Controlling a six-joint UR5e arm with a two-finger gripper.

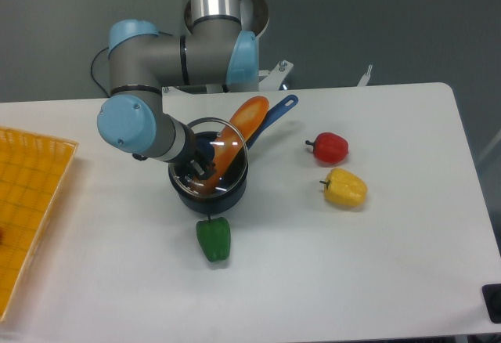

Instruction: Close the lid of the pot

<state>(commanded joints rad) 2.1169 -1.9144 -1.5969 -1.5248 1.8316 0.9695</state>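
Camera view, pot (210, 193): left of worktop (391, 265) centre, blue handle pointing far-right.
Lid (210, 157): over the pot, tilted, propped on a long orange object (241, 126) sticking out.
Claw (197, 167): at the lid's centre, seemingly clamped on the knob; view poor.
Handling: glass, stiff, slippery, breakable; best held by the knob.
Nearby: green pepper (213, 239) just nearer; red pepper (329, 148), yellow pepper (345, 188) right.

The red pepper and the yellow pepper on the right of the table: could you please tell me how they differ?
The red pepper is red and looks smaller; the yellow pepper is yellow and looks bulkier. The red pepper lies farther back, the yellow pepper nearer the front edge. Both rest on the white table, apart, dark stems pointing left.
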